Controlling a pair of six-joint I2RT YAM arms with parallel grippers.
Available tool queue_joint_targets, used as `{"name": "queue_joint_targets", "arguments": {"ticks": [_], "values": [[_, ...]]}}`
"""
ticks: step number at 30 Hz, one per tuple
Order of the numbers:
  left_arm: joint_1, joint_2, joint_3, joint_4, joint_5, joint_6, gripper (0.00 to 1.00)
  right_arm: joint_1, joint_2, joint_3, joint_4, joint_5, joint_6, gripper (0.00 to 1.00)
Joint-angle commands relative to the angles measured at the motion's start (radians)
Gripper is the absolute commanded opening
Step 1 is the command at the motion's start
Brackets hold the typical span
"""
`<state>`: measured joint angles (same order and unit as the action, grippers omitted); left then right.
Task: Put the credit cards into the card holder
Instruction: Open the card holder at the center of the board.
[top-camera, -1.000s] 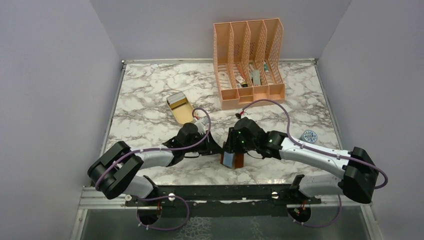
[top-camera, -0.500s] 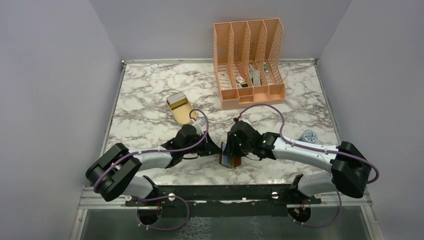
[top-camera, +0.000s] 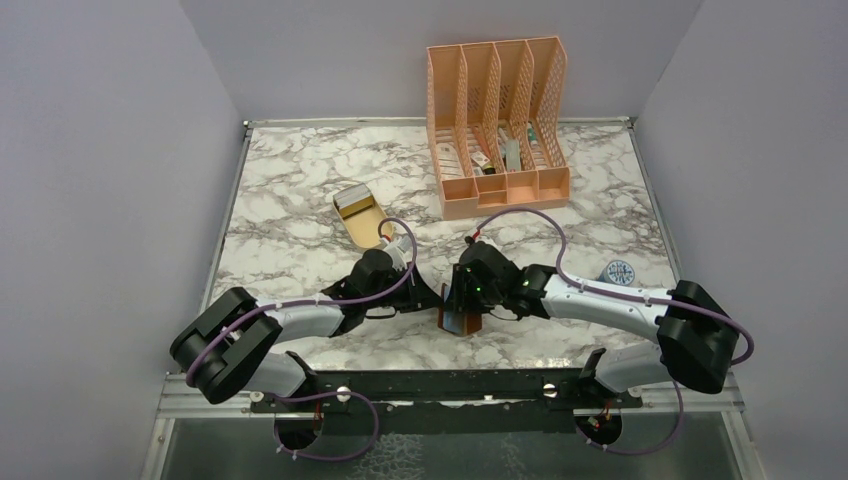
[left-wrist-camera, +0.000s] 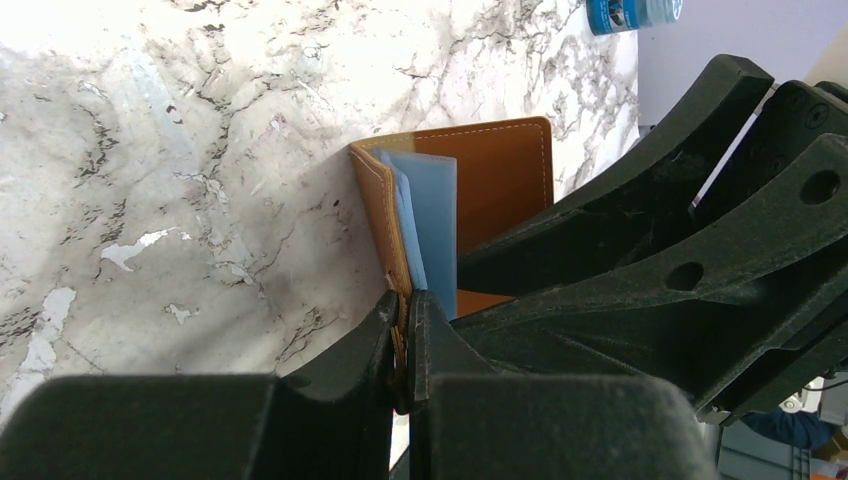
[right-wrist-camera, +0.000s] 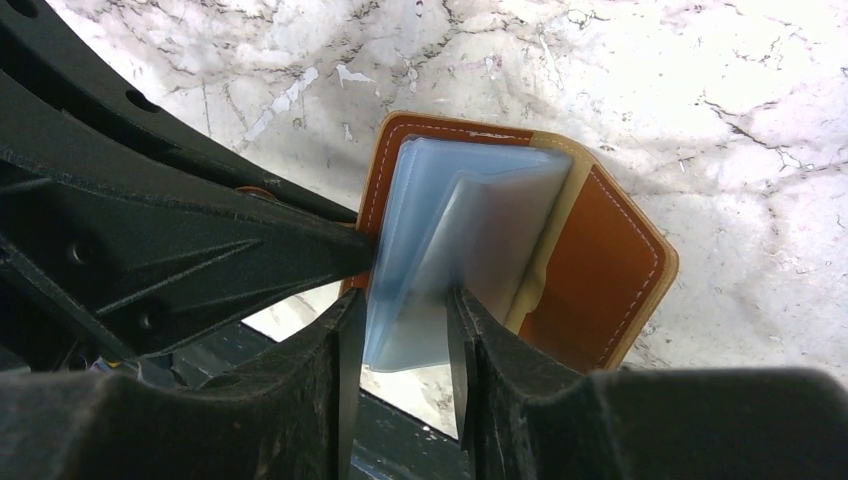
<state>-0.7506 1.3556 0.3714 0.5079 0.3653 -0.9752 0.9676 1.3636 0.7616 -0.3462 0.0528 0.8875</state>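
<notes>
Left wrist view shows the left tool (left-wrist-camera: 408, 330) pinched on the cover edge of the card holder (left-wrist-camera: 500, 170), open on the desk (left-wrist-camera: 200, 150) just ahead, while the right tool (right-wrist-camera: 405, 340) is part open around its bluish pockets (right-wrist-camera: 460, 230).

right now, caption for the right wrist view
Right gripper is part open at the card holder's bluish pockets; left gripper pinches its cover, on a marble table
</notes>
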Motion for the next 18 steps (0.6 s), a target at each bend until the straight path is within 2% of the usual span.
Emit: {"name": "queue_joint_targets", "arguments": {"ticks": [1, 10, 18], "values": [[-0.006, -0.026, -0.01, 0.038, -0.021, -0.003, 0.0, 0.0, 0.006, -0.015, 0.011, 0.006, 0.008, 0.35], [-0.006, -0.027, -0.011, 0.038, -0.022, -0.008, 0.0, 0.0, 0.018, -0.022, 0.023, 0.0, 0.005, 0.33], [-0.007, -0.026, -0.01, 0.038, -0.023, -0.01, 0.0, 0.0, 0.01, -0.028, 0.045, -0.022, 0.007, 0.38]]}}
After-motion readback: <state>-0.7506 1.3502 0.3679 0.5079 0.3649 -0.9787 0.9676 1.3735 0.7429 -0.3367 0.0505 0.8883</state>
